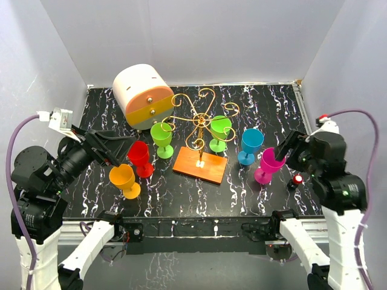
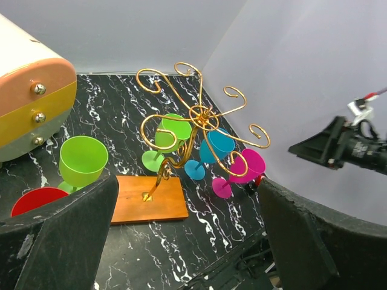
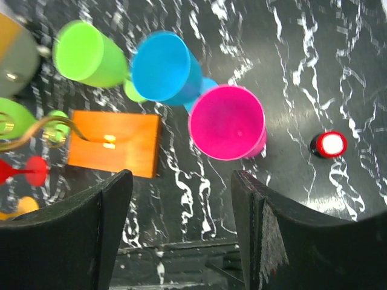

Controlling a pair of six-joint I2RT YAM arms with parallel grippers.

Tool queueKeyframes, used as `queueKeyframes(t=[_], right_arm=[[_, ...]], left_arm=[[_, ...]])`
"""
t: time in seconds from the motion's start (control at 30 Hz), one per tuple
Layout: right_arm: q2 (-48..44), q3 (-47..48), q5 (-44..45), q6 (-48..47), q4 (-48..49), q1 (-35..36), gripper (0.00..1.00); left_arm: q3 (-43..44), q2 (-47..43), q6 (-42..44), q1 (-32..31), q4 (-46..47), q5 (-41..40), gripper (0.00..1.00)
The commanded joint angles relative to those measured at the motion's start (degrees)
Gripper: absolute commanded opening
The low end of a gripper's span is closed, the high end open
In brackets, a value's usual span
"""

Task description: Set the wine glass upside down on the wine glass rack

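The wine glass rack, gold scrolled wire on an orange base, stands mid-table and carries no glass. Several upright wine glasses surround it: orange, red, two green, blue and magenta. My right gripper is partly open and closing, just right of and above the magenta glass, whose mouth lies just beyond the fingertips, with nothing between them. My left gripper is wide open and empty above the red and orange glasses, facing the rack.
A cream-and-orange drum-shaped box sits at the back left. A small red-and-white cap lies right of the magenta glass. White walls close in the black marbled table on three sides.
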Motion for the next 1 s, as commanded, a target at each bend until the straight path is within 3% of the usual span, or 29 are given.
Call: queueKeyframes(t=[0.0,0.23,0.4,0.6,0.97], right_arm=[[1.66,-8.50,0.65,-0.85,6.64,-0.16,0.63],[7.01,-13.45,-0.31,-0.43,14.33,-0.16,0.62],[10.93,-14.96,-0.67,-1.50,14.70,-0.21,0.54],[14.69,-14.96,-6.97,-5.89,13.40,-0.16,0.49],[17.97,-15.92,-3.54,-7.03,12.37,-0.18,0.40]], left_arm=[[-0.92,1.06,-0.23,-0.24,0.86,1.27,0.99],[-3.42,2.32,0.47,-0.29,8.93,-1.32,0.99],[-4.66,4.07,2.92,-0.27,12.50,-1.16,0.99],[-4.33,4.12,5.00,-0.28,12.15,-2.10,0.99],[-4.56,4.61,4.46,-0.23,12.49,-2.51,0.99]])
